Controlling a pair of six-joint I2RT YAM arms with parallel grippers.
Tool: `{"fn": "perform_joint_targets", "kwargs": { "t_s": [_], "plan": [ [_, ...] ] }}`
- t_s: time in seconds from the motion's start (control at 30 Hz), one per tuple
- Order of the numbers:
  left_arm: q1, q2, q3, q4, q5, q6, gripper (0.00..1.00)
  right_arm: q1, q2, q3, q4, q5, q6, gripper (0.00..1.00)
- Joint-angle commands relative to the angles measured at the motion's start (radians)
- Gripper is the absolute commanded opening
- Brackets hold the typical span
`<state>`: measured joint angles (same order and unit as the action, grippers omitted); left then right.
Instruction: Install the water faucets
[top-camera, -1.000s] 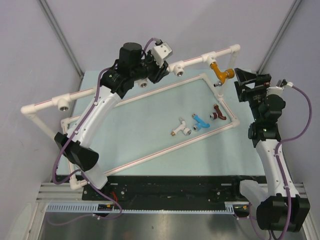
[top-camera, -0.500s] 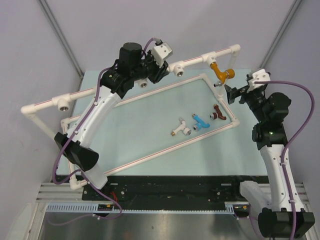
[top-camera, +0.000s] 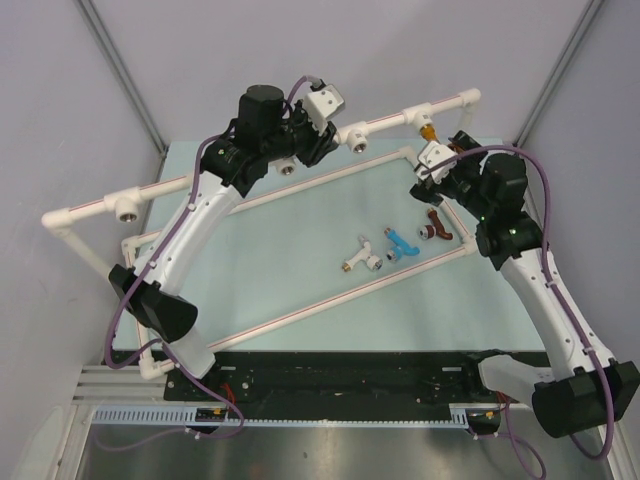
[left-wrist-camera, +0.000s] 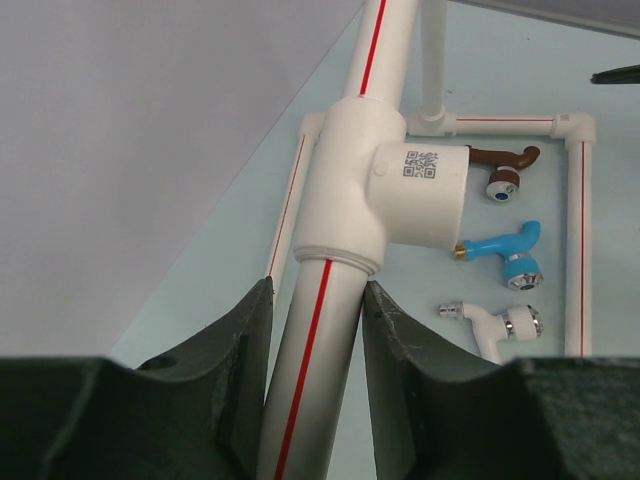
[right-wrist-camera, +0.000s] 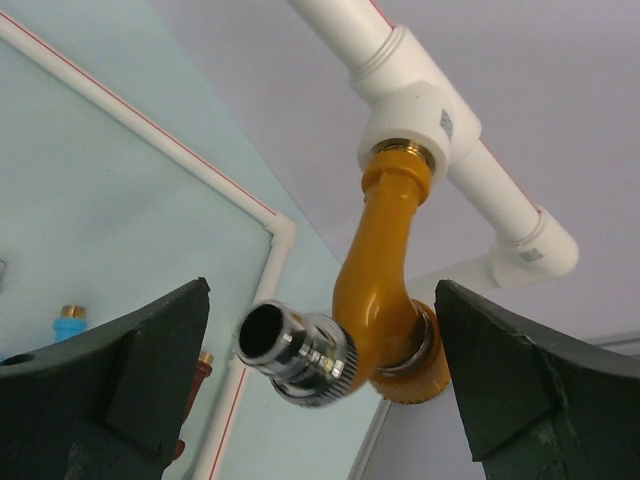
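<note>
The orange faucet (right-wrist-camera: 385, 265) hangs screwed into a white T-socket (right-wrist-camera: 415, 110) of the raised pipe; only its top shows in the top view (top-camera: 429, 130). My right gripper (right-wrist-camera: 320, 300) is open, one jaw on each side of the orange faucet, not touching it; it also shows in the top view (top-camera: 447, 152). The white faucet (top-camera: 362, 254), blue faucet (top-camera: 403, 243) and dark red-brown faucet (top-camera: 436, 226) lie loose on the mat. My left gripper (left-wrist-camera: 315, 300) is shut on the raised pipe (left-wrist-camera: 320, 340) just below a T-socket (left-wrist-camera: 400, 195).
Open T-sockets sit on the raised pipe at the left (top-camera: 125, 207) and middle (top-camera: 356, 137). A low white pipe rectangle (top-camera: 330, 172) lies on the pale green mat (top-camera: 300, 240). Grey walls close in on both sides.
My right arm has swung left from the table's right side, and its open gripper now straddles the orange faucet. The left arm and the loose faucets have not moved.
</note>
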<state>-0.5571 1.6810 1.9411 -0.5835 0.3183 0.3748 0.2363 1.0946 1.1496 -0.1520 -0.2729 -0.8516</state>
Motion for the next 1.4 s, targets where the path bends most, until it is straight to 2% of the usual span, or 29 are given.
{"fn": "perform_joint_targets", "kwargs": {
  "t_s": [0.0, 0.13, 0.23, 0.3, 0.33, 0.37, 0.4, 0.43, 0.47, 0.5, 0.53, 0.6, 0.63, 0.73, 0.77, 0.87, 0.93, 1.0, 1.07, 1.1, 1.13, 1.2, 1.23, 1.37],
  "plan": [
    [-0.041, 0.031, -0.041, -0.234, 0.076, -0.126, 0.0, 0.008, 0.039, 0.039, 0.09, 0.047, 0.005, 0.97],
    [-0.041, 0.028, -0.044, -0.236, 0.073, -0.125, 0.0, 0.001, 0.08, 0.044, 0.137, 0.023, 0.17, 0.86],
    [-0.041, 0.028, -0.045, -0.239, 0.07, -0.123, 0.0, -0.005, 0.09, 0.044, 0.17, -0.038, 0.345, 0.61],
    [-0.041, 0.026, -0.047, -0.237, 0.07, -0.122, 0.0, -0.008, 0.094, 0.044, 0.183, -0.086, 0.492, 0.5],
    [-0.041, 0.023, -0.047, -0.239, 0.068, -0.123, 0.0, -0.012, 0.093, 0.044, 0.193, -0.106, 0.556, 0.33],
    [-0.041, 0.025, -0.047, -0.239, 0.068, -0.122, 0.0, -0.018, 0.094, 0.044, 0.219, -0.145, 0.612, 0.23],
    [-0.041, 0.026, -0.047, -0.239, 0.068, -0.122, 0.0, -0.025, 0.096, 0.044, 0.239, -0.166, 0.752, 0.15],
    [-0.041, 0.025, -0.047, -0.239, 0.068, -0.12, 0.0, -0.032, 0.096, 0.044, 0.264, -0.186, 0.835, 0.0],
    [-0.041, 0.026, -0.047, -0.239, 0.068, -0.122, 0.0, -0.06, 0.102, 0.044, 0.332, -0.246, 0.923, 0.0],
    [-0.041, 0.026, -0.047, -0.239, 0.068, -0.12, 0.0, -0.077, 0.106, 0.044, 0.379, -0.287, 1.042, 0.0],
    [-0.041, 0.028, -0.045, -0.237, 0.07, -0.122, 0.0, -0.093, 0.114, 0.044, 0.432, -0.317, 1.267, 0.0],
    [-0.04, 0.028, -0.047, -0.239, 0.07, -0.122, 0.0, -0.129, 0.143, 0.042, 0.601, -0.341, 1.528, 0.0],
    [-0.041, 0.028, -0.047, -0.239, 0.071, -0.12, 0.0, -0.138, 0.157, 0.039, 0.653, -0.332, 1.792, 0.0],
    [-0.041, 0.026, -0.047, -0.239, 0.071, -0.122, 0.0, -0.153, 0.203, -0.004, 0.863, -0.26, 2.171, 0.0],
    [-0.04, 0.026, -0.047, -0.237, 0.071, -0.122, 0.0, -0.152, 0.211, -0.025, 1.011, -0.189, 2.387, 0.0],
    [-0.041, 0.025, -0.048, -0.239, 0.07, -0.122, 0.0, -0.126, 0.255, -0.112, 1.199, -0.033, 2.705, 0.0],
    [-0.041, 0.023, -0.048, -0.239, 0.067, -0.122, 0.0, -0.111, 0.254, -0.131, 1.204, 0.012, 2.735, 0.0],
    [-0.041, 0.023, -0.047, -0.239, 0.065, -0.12, 0.0, -0.107, 0.237, -0.133, 1.152, 0.026, 2.688, 0.0],
    [-0.041, 0.023, -0.047, -0.239, 0.062, -0.119, 0.0, -0.118, 0.203, -0.134, 1.062, 0.02, 2.631, 0.08],
    [-0.04, 0.022, -0.045, -0.239, 0.061, -0.117, 0.0, -0.124, 0.192, -0.136, 1.034, 0.012, 2.578, 0.16],
    [-0.041, 0.025, -0.045, -0.237, 0.059, -0.119, 0.0, -0.13, 0.183, -0.137, 0.979, 0.002, 2.555, 0.36],
    [-0.041, 0.026, -0.042, -0.239, 0.056, -0.117, 0.0, -0.15, 0.154, -0.148, 0.938, -0.023, 2.495, 0.54],
    [-0.041, 0.028, -0.041, -0.24, 0.056, -0.117, 0.0, -0.158, 0.145, -0.151, 0.889, -0.032, 2.451, 0.68],
    [-0.04, 0.034, -0.031, -0.24, 0.056, -0.114, 0.0, -0.19, 0.088, -0.194, 0.761, -0.066, 2.351, 0.91]
  ]
}}
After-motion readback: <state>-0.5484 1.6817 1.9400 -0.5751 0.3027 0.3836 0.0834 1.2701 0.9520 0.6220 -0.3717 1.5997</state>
